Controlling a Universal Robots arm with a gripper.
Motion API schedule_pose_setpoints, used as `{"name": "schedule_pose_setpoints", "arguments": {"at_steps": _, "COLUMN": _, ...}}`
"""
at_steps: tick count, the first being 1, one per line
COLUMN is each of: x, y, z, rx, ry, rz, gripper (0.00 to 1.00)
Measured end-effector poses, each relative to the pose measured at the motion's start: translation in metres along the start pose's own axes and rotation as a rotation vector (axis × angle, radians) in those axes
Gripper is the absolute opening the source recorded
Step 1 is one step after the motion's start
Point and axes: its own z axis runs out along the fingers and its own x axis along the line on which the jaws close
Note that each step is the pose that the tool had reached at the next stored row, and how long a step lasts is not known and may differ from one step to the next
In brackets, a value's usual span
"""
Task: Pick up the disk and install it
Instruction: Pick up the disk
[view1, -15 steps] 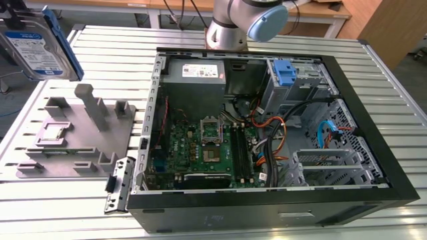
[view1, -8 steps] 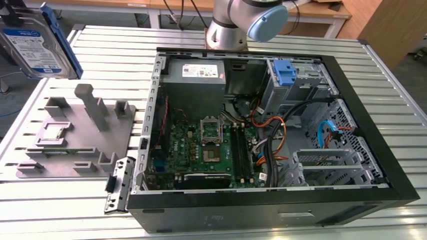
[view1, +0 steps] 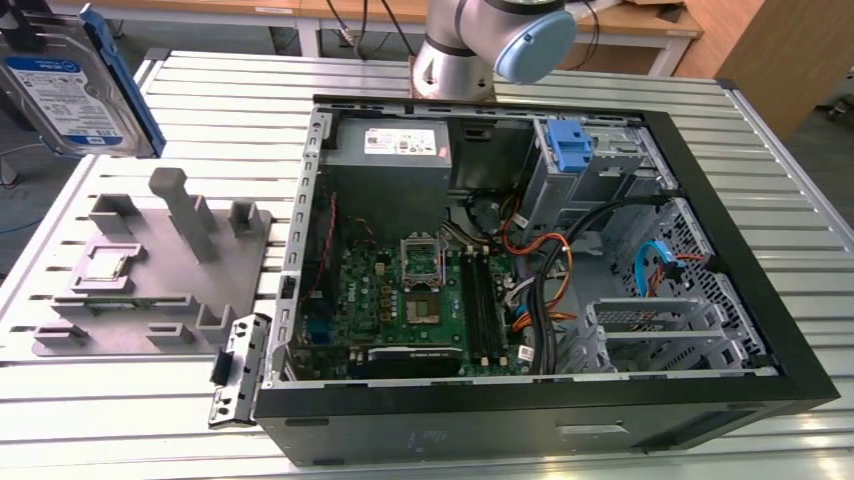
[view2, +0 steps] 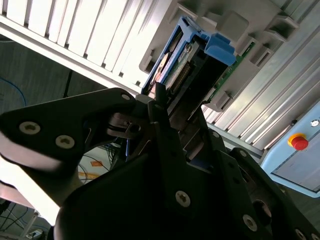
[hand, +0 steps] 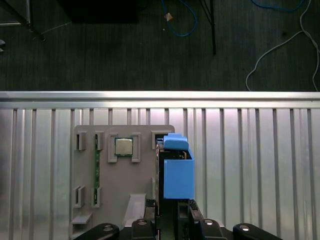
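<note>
The disk (view1: 67, 85) is a silver drive with a white-and-blue label and a blue bracket. It hangs in the air at the exterior view's top left, above the grey fixture plate (view1: 160, 270). In the second wrist view my gripper (view2: 165, 115) is shut on the disk (view2: 192, 62), black fingers (view2: 150, 107) clamped on its near end. The first wrist view looks down along the disk's blue bracket (hand: 177, 172) from the gripper (hand: 172, 220) onto the fixture plate (hand: 125, 200).
An open computer case (view1: 747, 330) lies on the slatted table (view1: 787, 180), with motherboard (view1: 400, 300), cables, a grey power supply box (view1: 387, 150) and a blue latch (view1: 570, 145) at the drive bay. The plate carries a processor chip (hand: 124, 147). The arm's base (view1: 467, 50) stands behind the case.
</note>
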Motion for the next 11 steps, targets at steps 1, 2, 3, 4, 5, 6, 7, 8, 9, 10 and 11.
{"name": "schedule_pose_setpoints", "arguments": {"at_steps": 1, "x": 0.0, "y": 0.0, "z": 0.0, "rx": 0.0, "ry": 0.0, "rz": 0.0, "gripper": 0.35}}
{"name": "schedule_pose_setpoints", "arguments": {"at_steps": 2, "x": 0.0, "y": 0.0, "z": -0.0001, "rx": -0.0001, "ry": 0.0001, "rz": 0.0, "gripper": 0.35}}
{"name": "schedule_pose_setpoints", "arguments": {"at_steps": 3, "x": 0.0, "y": 0.0, "z": 0.0, "rx": 0.0, "ry": 0.0, "rz": 0.0, "gripper": 0.35}}
{"name": "schedule_pose_setpoints", "arguments": {"at_steps": 4, "x": 0.0, "y": 0.0, "z": -0.0001, "rx": 0.0, "ry": 0.0, "rz": 0.0, "gripper": 0.35}}
{"name": "schedule_pose_setpoints", "arguments": {"at_steps": 5, "x": 0.0, "y": 0.0, "z": -0.0001, "rx": -0.0001, "ry": 0.0001, "rz": 0.0, "gripper": 0.35}}
{"name": "schedule_pose_setpoints", "arguments": {"at_steps": 6, "x": 0.0, "y": 0.0, "z": -0.0001, "rx": 0.0, "ry": 0.0, "rz": 0.0, "gripper": 0.35}}
{"name": "schedule_pose_setpoints", "arguments": {"at_steps": 7, "x": 0.0, "y": 0.0, "z": -0.0002, "rx": -0.0001, "ry": 0.0001, "rz": 0.0, "gripper": 0.35}}
{"name": "schedule_pose_setpoints", "arguments": {"at_steps": 8, "x": 0.0, "y": 0.0001, "z": -0.0005, "rx": -0.0002, "ry": 0.0001, "rz": 0.0, "gripper": 0.35}}
{"name": "schedule_pose_setpoints", "arguments": {"at_steps": 9, "x": 0.0, "y": 0.0, "z": -0.0009, "rx": -0.0002, "ry": 0.0001, "rz": 0.0, "gripper": 0.35}}
{"name": "schedule_pose_setpoints", "arguments": {"at_steps": 10, "x": -0.0001, "y": 0.0, "z": -0.0012, "rx": 0.0, "ry": 0.0, "rz": 0.0, "gripper": 0.35}}
{"name": "schedule_pose_setpoints", "arguments": {"at_steps": 11, "x": -0.0001, "y": 0.0001, "z": -0.0017, "rx": -0.0001, "ry": 0.0001, "rz": 0.0, "gripper": 0.35}}
